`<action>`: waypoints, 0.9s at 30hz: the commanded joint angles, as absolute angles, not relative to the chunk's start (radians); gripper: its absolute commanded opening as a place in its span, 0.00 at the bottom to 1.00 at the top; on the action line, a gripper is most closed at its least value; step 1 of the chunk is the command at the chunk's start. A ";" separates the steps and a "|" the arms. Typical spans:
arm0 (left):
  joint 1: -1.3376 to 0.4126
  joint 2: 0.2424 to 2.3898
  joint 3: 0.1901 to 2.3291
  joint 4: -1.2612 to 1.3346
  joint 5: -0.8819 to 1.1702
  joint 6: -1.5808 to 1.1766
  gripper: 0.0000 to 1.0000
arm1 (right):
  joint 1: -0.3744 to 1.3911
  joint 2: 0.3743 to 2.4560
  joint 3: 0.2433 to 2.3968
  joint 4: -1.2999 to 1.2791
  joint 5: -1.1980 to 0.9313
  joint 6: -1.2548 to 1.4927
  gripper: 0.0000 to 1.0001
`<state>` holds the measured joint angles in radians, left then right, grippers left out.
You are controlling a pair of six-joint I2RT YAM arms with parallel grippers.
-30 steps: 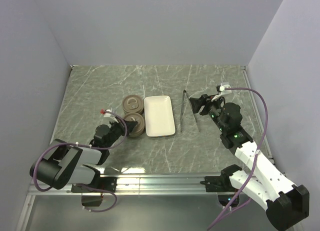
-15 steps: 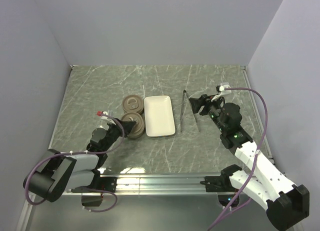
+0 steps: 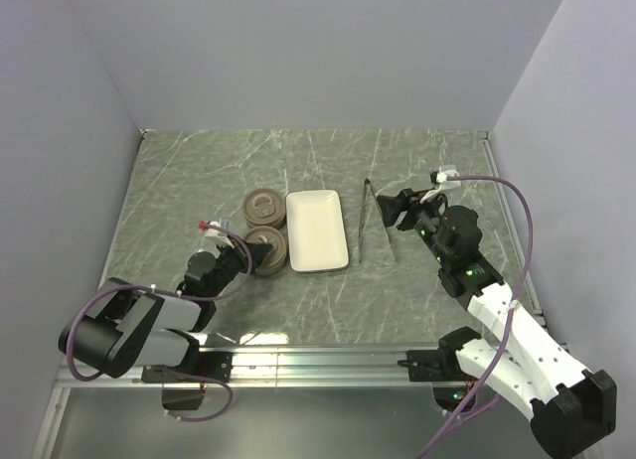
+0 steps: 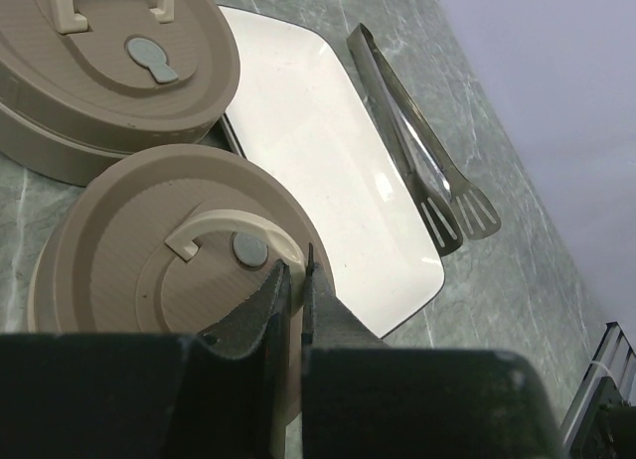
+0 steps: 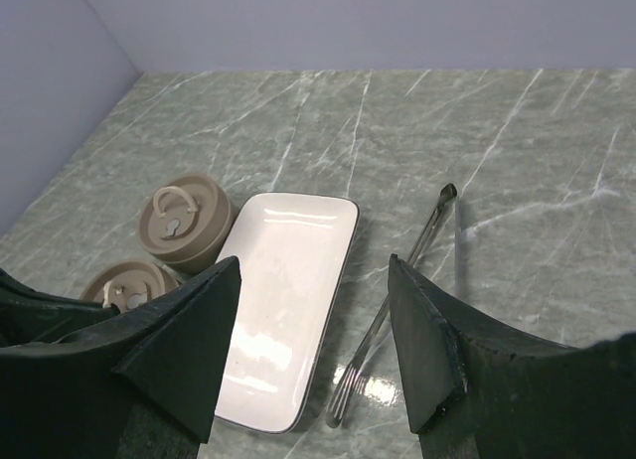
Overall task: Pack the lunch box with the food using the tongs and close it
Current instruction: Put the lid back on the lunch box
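Note:
The lunch box is two round brown tins, each with its lid on: a far tin (image 3: 263, 205) (image 4: 109, 62) (image 5: 184, 221) and a near tin (image 3: 268, 248) (image 4: 149, 270) (image 5: 129, 285). My left gripper (image 3: 241, 252) (image 4: 295, 268) is shut, its tips at the right end of the near lid's pale handle (image 4: 229, 228); whether it pinches the handle I cannot tell. The tongs (image 3: 374, 221) (image 4: 412, 151) (image 5: 397, 280) lie on the table right of the white tray. My right gripper (image 3: 397, 207) (image 5: 318, 350) hovers open above them, holding nothing. No food is in view.
The white rectangular tray (image 3: 316, 230) (image 4: 328, 151) (image 5: 283, 300) lies empty between the tins and the tongs. Grey walls close in the marble table (image 3: 199, 171) at the back and both sides.
My left arm shifted to the left half a second ago and has returned, its fingers staying at the near tin's lid. The tins, tray, tongs and right arm have not moved.

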<state>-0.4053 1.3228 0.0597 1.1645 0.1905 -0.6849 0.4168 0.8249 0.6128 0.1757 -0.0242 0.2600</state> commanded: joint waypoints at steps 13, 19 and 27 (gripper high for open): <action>-0.402 1.341 0.072 1.187 0.225 -0.669 0.35 | 0.430 0.816 0.609 0.189 -0.003 0.247 0.68; -0.402 1.230 0.069 1.097 0.204 -0.650 0.63 | 0.431 0.816 0.609 0.187 -0.002 0.244 0.68; -0.403 0.955 0.057 0.864 0.137 -0.640 0.70 | 0.434 0.808 0.606 0.186 -0.002 0.244 0.68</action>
<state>-0.4026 1.0531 0.0601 0.9779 0.1780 -0.6647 0.4232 0.8249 0.6128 0.1699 -0.0147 0.2535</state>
